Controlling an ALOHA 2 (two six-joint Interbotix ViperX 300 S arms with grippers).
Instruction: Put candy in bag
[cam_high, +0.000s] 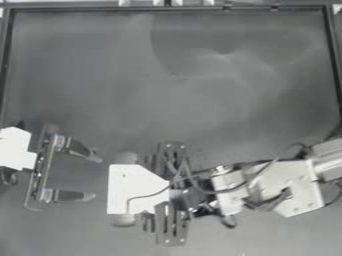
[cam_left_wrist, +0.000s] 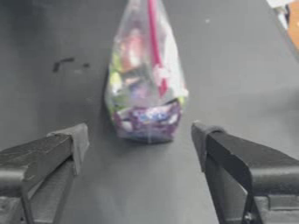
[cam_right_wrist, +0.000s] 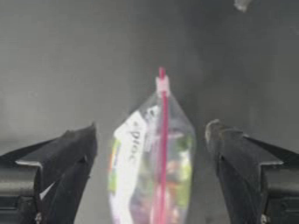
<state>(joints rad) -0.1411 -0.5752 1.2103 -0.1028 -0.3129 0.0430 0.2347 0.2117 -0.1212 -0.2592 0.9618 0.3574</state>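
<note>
The bag (cam_high: 133, 190) is a clear zip bag with a pink strip, and colourful sweets show through it (cam_left_wrist: 146, 87). It lies on the table at front centre. My right gripper (cam_high: 125, 190) reaches in from the right. It is open, with one jaw on each side of the bag (cam_right_wrist: 154, 175), and neither jaw touches it. My left gripper (cam_high: 90, 177) is also open and stands a little left of the bag, pointing at it. A tiny whitish thing (cam_right_wrist: 241, 4) on the table beyond the bag may be the candy. I cannot make it out in the top view.
Raised edges run along the back and sides of the dark table (cam_high: 174, 75). A few small dark marks (cam_left_wrist: 64, 63) spot the surface beside the bag. The right arm's white wrist (cam_high: 280, 185) is at the front, just left of centre.
</note>
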